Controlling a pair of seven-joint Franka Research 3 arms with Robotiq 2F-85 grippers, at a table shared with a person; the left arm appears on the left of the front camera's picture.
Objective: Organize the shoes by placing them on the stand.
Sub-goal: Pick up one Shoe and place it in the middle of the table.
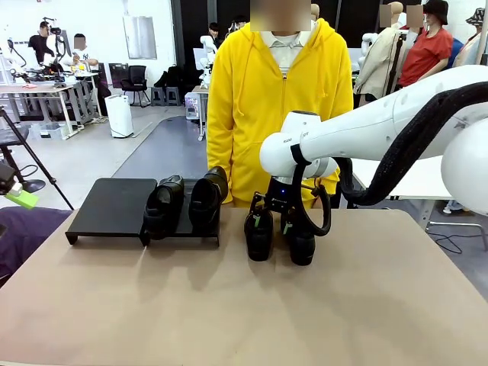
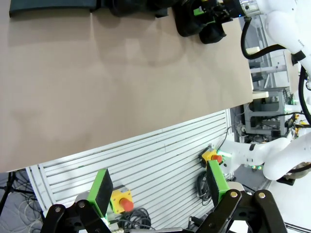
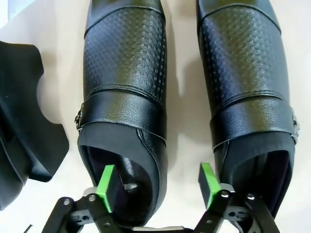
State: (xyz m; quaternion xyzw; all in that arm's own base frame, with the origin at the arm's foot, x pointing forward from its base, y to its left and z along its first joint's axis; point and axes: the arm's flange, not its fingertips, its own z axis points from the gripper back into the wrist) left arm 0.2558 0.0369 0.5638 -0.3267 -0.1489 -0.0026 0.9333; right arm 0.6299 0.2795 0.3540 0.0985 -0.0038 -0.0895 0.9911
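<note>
Two shoes (image 1: 259,236) sit side by side on the table (image 1: 381,305) just right of the stand (image 1: 114,202), toes away from the robot, and the right gripper (image 3: 158,187) (the nearer arm by far) straddles one shoe's heel-end wall, jaws apart, not yet clamped.

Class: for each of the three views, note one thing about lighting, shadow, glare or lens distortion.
Front view: soft, even room light; the two shoes on the table cast faint shadows toward the camera. Left wrist view: the wide lens shows the table edge tilted. Right wrist view: a pale sheen lies on the embossed leather, while the shoe openings stay dark.
</note>
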